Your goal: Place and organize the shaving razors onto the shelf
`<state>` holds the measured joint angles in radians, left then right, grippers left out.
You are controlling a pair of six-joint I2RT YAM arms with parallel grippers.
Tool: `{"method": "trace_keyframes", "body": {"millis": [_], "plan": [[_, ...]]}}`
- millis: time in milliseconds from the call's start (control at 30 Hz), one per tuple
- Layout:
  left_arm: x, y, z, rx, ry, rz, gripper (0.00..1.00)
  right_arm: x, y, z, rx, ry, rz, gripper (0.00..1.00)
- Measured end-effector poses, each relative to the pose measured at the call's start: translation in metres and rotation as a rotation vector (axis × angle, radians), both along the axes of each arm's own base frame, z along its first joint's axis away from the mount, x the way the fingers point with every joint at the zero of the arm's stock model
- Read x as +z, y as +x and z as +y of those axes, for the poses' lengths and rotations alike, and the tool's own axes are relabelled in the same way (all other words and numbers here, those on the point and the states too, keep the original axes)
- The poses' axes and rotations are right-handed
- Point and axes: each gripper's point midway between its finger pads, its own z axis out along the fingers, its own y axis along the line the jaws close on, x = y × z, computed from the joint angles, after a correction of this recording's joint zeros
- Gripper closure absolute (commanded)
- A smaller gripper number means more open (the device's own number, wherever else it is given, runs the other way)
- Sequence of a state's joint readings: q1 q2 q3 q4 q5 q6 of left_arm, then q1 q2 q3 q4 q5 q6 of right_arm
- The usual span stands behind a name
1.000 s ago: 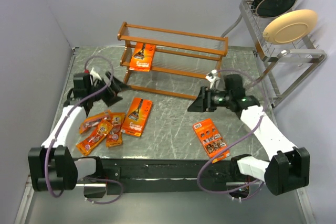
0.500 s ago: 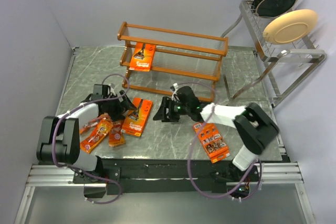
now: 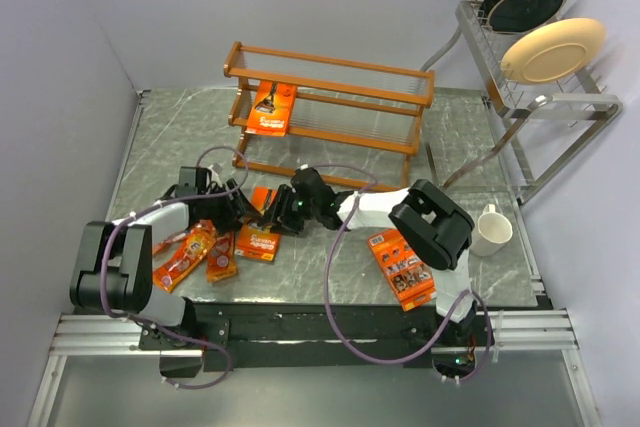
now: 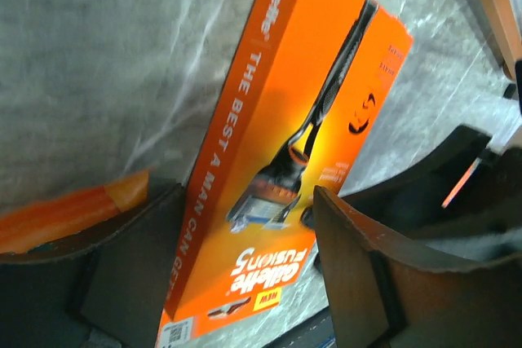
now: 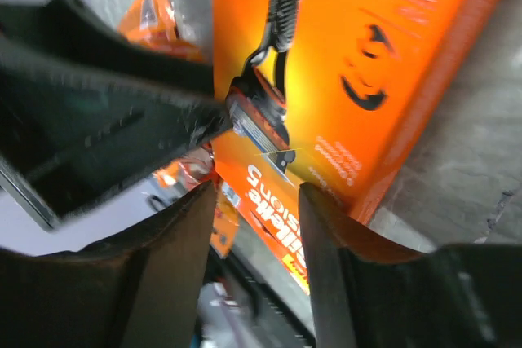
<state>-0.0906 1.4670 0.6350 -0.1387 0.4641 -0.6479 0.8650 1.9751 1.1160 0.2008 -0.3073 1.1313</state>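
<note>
A large orange razor pack (image 3: 256,239) lies flat on the table, left of centre. My left gripper (image 3: 236,209) is open and low over it, and the pack (image 4: 285,160) lies between its fingers (image 4: 134,270). My right gripper (image 3: 273,215) is open at the same pack (image 5: 359,71) from the right side, close to the left gripper. One large pack (image 3: 270,109) stands on the orange-brown shelf (image 3: 340,87). Another large pack (image 3: 402,267) lies at the front right. Small blister packs (image 3: 190,253) lie at the front left.
A white mug (image 3: 490,230) stands on the table at the right. A silver plate rack (image 3: 520,97) with a black and a cream plate stands at the back right. The left gripper's dark body (image 5: 98,112) fills the left of the right wrist view.
Both grippers have come in from the sides and now meet low over the large pack left of centre. The right arm's reach leftward has uncovered the white mug.
</note>
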Motion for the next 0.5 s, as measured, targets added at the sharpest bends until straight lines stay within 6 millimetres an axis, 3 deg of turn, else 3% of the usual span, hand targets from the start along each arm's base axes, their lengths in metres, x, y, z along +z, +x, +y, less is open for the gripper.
{"method": "trace_keyframes", "body": {"millis": [67,267,300,333,400,500], "plan": [[0.000,-0.004,-0.001,0.002,-0.009,-0.009,0.30,0.000,0.003,-0.004,-0.042,0.007,0.045,0.47],[-0.002,-0.011,-0.003,0.006,-0.034,-0.005,0.44,-0.002,0.004,-0.012,-0.083,0.002,0.099,0.47],[-0.003,-0.013,-0.004,0.003,-0.036,-0.002,0.48,-0.002,0.005,-0.015,-0.080,-0.009,0.093,0.46],[-0.005,-0.015,-0.006,0.000,-0.040,0.004,0.60,-0.001,0.006,-0.018,-0.081,-0.025,0.081,0.44],[-0.007,-0.020,-0.009,-0.005,-0.050,0.020,0.71,0.004,0.009,-0.031,-0.078,-0.084,0.021,0.42],[-0.009,-0.026,-0.013,-0.014,-0.071,0.039,0.76,0.013,0.017,-0.053,-0.089,-0.159,-0.063,0.41]]}}
